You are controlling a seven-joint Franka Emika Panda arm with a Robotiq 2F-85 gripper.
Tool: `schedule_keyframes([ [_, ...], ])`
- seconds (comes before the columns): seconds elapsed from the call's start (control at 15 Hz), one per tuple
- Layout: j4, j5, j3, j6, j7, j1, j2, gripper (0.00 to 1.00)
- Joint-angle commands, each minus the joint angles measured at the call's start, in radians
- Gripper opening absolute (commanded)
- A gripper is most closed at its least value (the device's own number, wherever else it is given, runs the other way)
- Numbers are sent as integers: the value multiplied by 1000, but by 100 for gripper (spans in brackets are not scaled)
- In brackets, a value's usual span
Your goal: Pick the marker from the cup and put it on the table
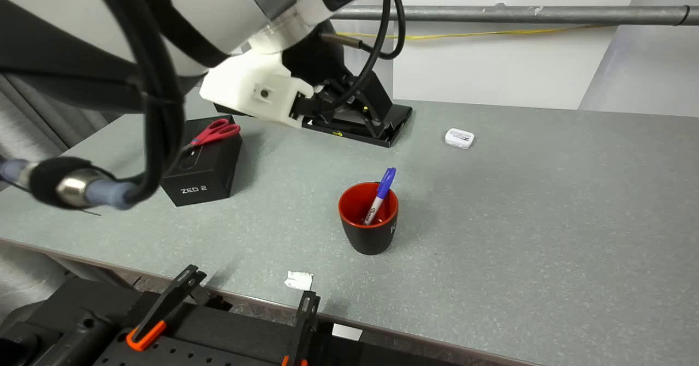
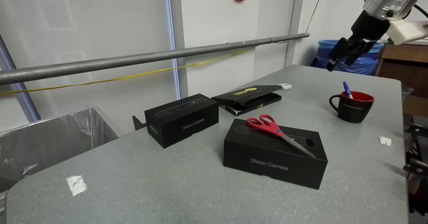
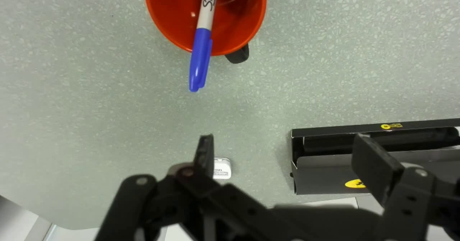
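Note:
The marker has a blue cap and whitish barrel. It leans in the cup, cap end up over the rim. The cup is black outside, red inside, with a black handle, and stands upright on the grey table. The marker and cup show in both exterior views. In the wrist view the marker points its cap toward my gripper, and the cup is cut by the top edge. My gripper is open and empty, above the table and apart from the cup.
A black box with red scissors on top and another black box stand on the table. An open black box with yellow marks and a small white case lie near the wall. A metal pipe runs along the wall.

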Motion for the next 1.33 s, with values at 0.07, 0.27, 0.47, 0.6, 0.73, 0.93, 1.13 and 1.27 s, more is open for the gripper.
schedule_keyframes([
  [0.07,0,0,0,0,1,0,0,100],
  [0.27,14,-18,7,-33,16,-6,22,100],
  [0.47,34,-33,13,-91,37,-7,63,100],
  [0.6,43,-38,16,-122,48,-3,84,100],
  [0.73,42,-47,18,-147,59,-1,95,100],
  [0.93,34,-99,19,-192,109,-4,83,100],
  [1.13,36,-145,10,-208,168,-10,79,100],
  [1.27,49,-143,-3,-194,192,-17,96,100],
])
